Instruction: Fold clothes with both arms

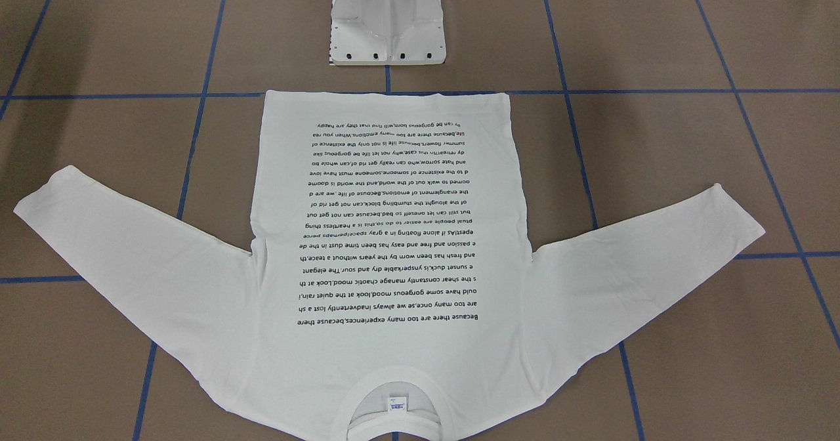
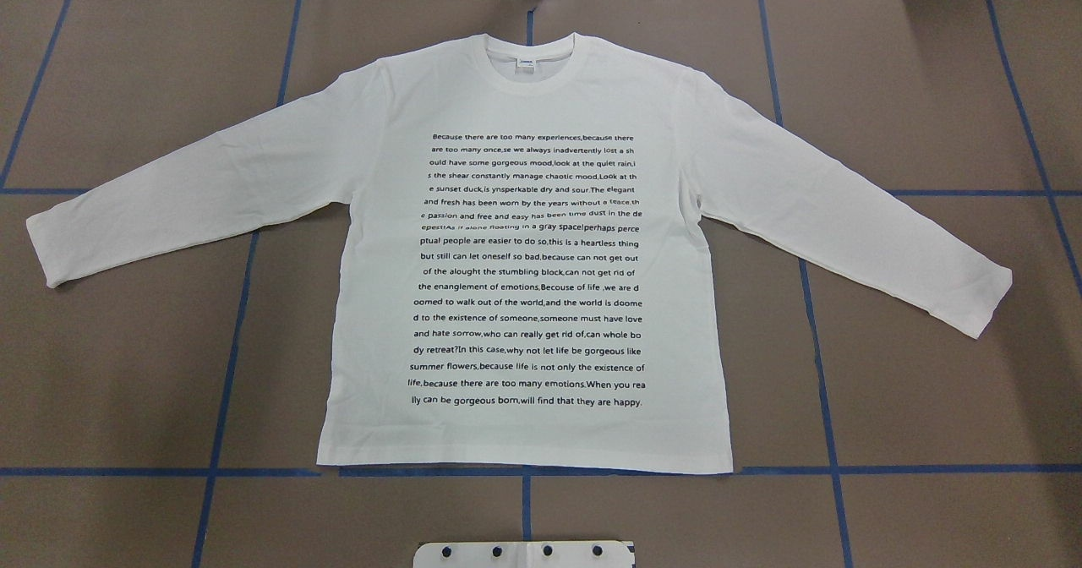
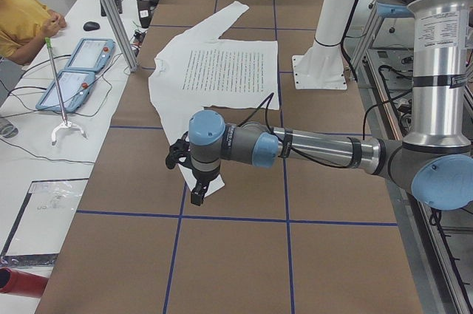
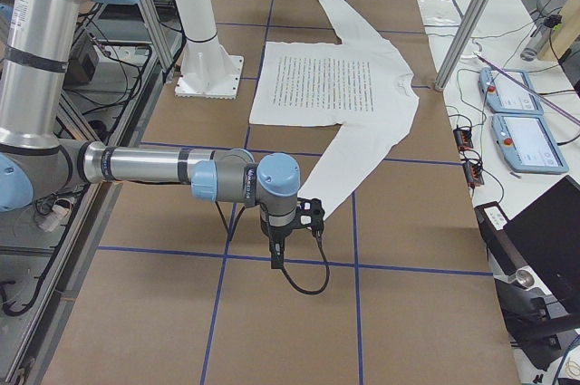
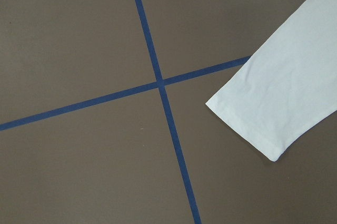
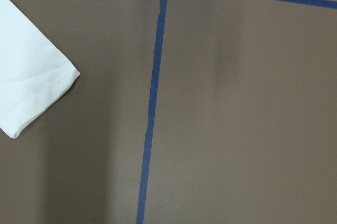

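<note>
The white long-sleeved T-shirt (image 2: 524,86) lies flat on the brown table, printed text up, collar (image 2: 529,61) away from the robot and both sleeves spread out. It also shows in the front-facing view (image 1: 394,165). My left gripper (image 3: 198,197) points down above the left sleeve's cuff (image 5: 253,113), seen only in the left side view. My right gripper (image 4: 275,258) points down just beyond the right sleeve's cuff (image 6: 31,92), seen only in the right side view. I cannot tell whether either is open or shut. No fingers show in the wrist views.
The white pedestal base (image 1: 387,27) stands behind the shirt's hem. Blue tape lines (image 2: 237,314) cross the table. Teach pendants (image 3: 77,66) and cables lie on the side bench beside a person in yellow (image 3: 18,15). Metal posts (image 3: 114,11) stand at the table's far edge.
</note>
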Tool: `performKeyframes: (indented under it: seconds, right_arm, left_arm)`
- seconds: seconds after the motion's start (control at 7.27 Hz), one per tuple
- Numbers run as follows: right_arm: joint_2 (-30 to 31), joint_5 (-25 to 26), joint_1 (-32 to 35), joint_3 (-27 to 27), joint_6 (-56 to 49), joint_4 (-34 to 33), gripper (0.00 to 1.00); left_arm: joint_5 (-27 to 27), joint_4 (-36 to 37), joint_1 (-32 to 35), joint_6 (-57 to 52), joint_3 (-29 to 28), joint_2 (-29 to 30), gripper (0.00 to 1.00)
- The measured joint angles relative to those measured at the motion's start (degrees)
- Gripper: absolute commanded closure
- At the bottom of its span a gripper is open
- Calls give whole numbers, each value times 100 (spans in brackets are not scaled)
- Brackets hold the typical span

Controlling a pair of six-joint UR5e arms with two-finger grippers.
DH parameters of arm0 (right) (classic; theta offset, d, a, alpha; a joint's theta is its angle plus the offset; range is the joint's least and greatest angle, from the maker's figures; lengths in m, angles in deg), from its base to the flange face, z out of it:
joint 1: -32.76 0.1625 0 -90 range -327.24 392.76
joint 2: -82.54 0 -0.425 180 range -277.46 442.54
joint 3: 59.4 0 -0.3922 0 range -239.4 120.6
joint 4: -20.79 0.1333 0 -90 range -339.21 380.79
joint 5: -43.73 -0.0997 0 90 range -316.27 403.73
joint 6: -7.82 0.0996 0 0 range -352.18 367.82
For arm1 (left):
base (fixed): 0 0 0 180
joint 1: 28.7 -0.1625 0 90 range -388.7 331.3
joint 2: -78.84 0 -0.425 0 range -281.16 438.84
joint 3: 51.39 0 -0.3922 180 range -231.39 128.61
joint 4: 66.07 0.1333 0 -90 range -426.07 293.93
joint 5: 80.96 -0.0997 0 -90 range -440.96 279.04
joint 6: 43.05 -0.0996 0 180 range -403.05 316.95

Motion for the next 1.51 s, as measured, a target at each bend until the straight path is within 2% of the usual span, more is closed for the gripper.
performKeyframes:
  seconds: [0.28,0.55,0.69,0.96,1.24,1.38,1.51]
  right_arm:
    - [-322,20,0,90,-1,70,0]
    - [-811,50,0,81,32,541,0]
    - [-916,-23,0,52,160,691,0]
    - [-931,-170,-95,21,746,1158,0]
    - [-886,32,-844,-76,2669,2271,2]
    - [-778,398,-1386,-118,3752,2990,12]
    - [-656,851,-1936,-193,4660,3615,25]
  left_arm:
    - [-2,-374,0,45,268,20,0]
    - [-66,-1324,0,71,329,197,0]
    - [-168,-1861,0,73,286,313,0]
    - [-268,-2345,0,83,189,424,0]
    - [-255,-2437,2,66,177,403,0]
    - [-250,-2448,5,56,181,389,0]
    - [-246,-2455,7,46,184,378,0]
